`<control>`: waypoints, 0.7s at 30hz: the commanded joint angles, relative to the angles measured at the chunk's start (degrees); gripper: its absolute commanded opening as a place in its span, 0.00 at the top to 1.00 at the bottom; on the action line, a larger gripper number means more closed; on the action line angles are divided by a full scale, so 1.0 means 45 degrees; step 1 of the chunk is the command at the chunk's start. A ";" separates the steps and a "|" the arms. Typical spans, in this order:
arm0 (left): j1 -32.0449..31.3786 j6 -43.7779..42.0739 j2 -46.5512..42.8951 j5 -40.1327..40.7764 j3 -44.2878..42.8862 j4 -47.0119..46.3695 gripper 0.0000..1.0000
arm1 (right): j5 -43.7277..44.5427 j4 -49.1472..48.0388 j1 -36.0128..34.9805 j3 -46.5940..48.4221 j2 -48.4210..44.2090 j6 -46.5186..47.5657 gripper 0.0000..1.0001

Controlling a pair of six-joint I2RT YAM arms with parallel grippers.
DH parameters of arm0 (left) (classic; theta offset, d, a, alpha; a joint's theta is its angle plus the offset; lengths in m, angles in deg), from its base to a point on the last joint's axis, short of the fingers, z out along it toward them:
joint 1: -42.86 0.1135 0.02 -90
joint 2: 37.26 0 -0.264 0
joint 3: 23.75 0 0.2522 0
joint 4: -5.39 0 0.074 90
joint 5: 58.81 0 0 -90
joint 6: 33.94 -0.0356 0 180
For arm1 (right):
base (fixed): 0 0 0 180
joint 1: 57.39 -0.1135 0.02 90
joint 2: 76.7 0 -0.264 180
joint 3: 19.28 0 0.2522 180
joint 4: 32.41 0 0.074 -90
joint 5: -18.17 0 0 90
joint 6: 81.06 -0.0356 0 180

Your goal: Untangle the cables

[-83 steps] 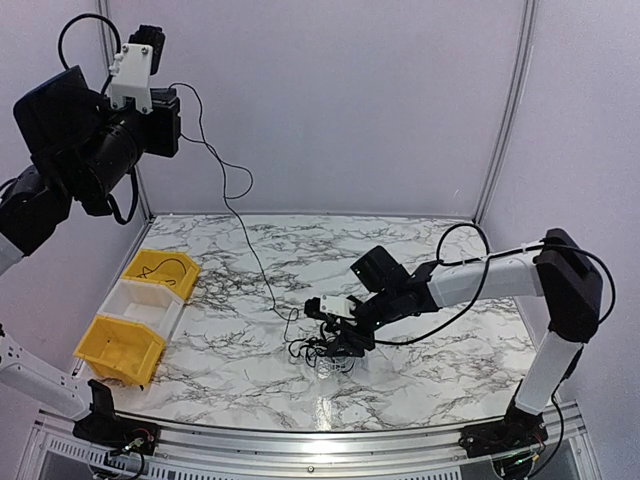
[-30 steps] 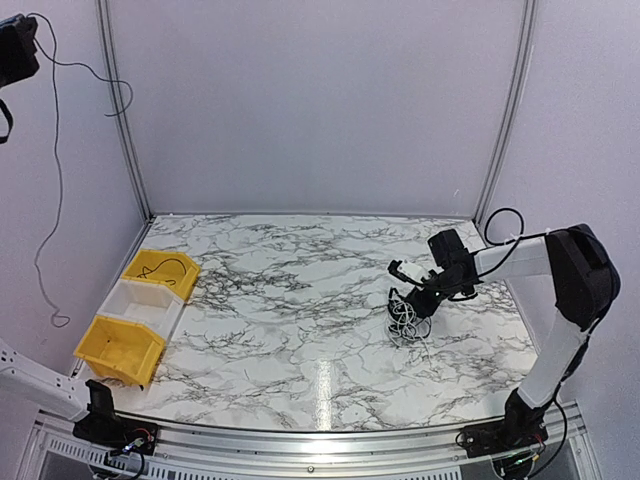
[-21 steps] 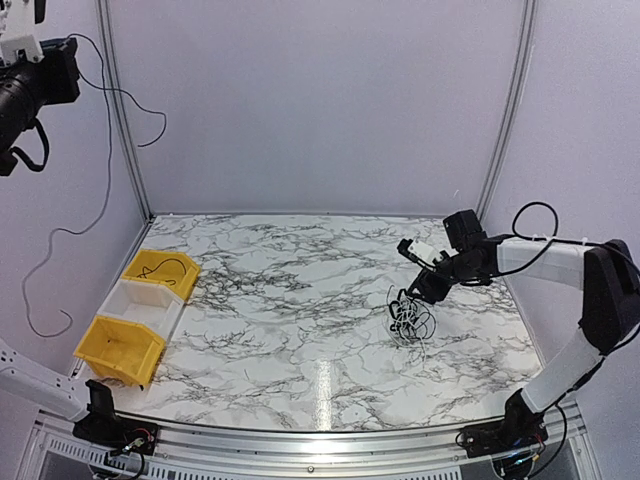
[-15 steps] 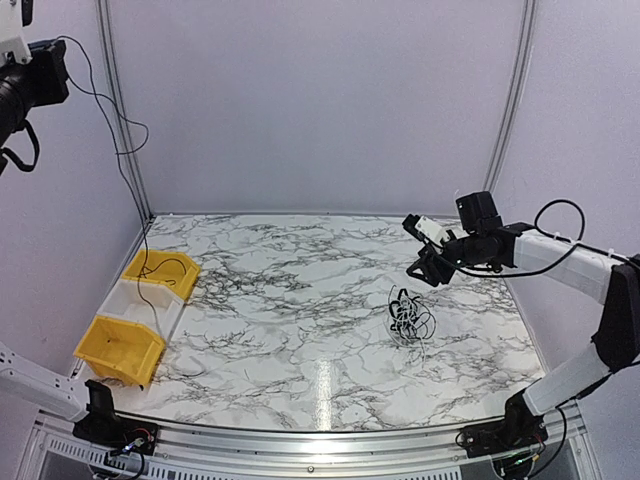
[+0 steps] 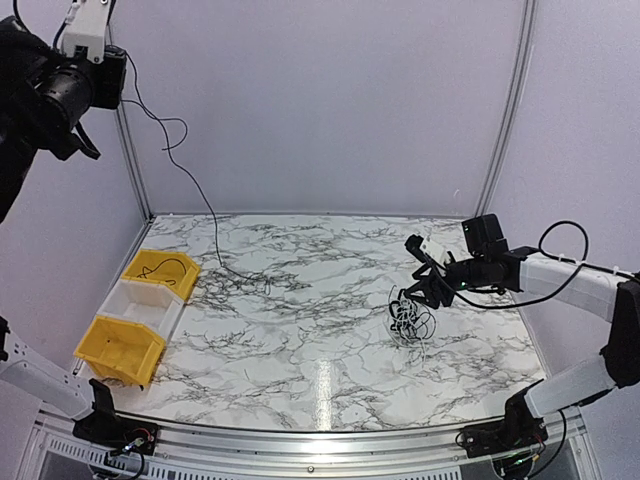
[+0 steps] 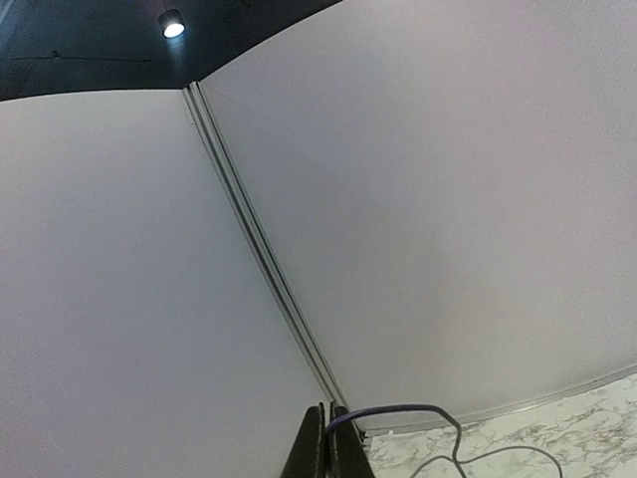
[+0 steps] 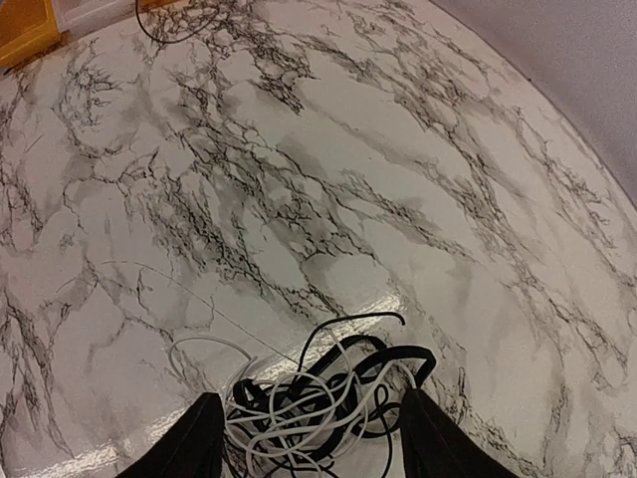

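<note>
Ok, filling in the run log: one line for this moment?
left gripper: shut on black cable | right gripper: open near cable clump

Top view spans the table (image 5: 300, 340); right wrist nears it; left faces wall (image 6: 448, 199).

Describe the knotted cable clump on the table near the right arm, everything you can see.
The cable clump is a loose knot of thin black and white wires, with loops splaying outward. It lies on the marble table, right of centre. The open right gripper hangs just over it, a finger at either side in the wrist view; contact cannot be told.
</note>
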 commanded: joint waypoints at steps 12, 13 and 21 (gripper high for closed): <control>0.3012 0.4318 0.0455 -0.0028 -0.0569 0.4969 1.00 | -0.0506 -0.0175 0.0059 0.0186 0.0430 0.0398 0.42; 0.3364 0.4767 0.0421 -0.0367 -0.0578 0.5318 1.00 | -0.0497 -0.0145 0.0060 0.0174 0.0450 0.0435 0.42; 0.6420 0.6417 0.0020 -0.2570 0.1210 0.6285 1.00 | -0.0481 -0.0007 0.0054 0.0180 0.0530 0.0560 0.42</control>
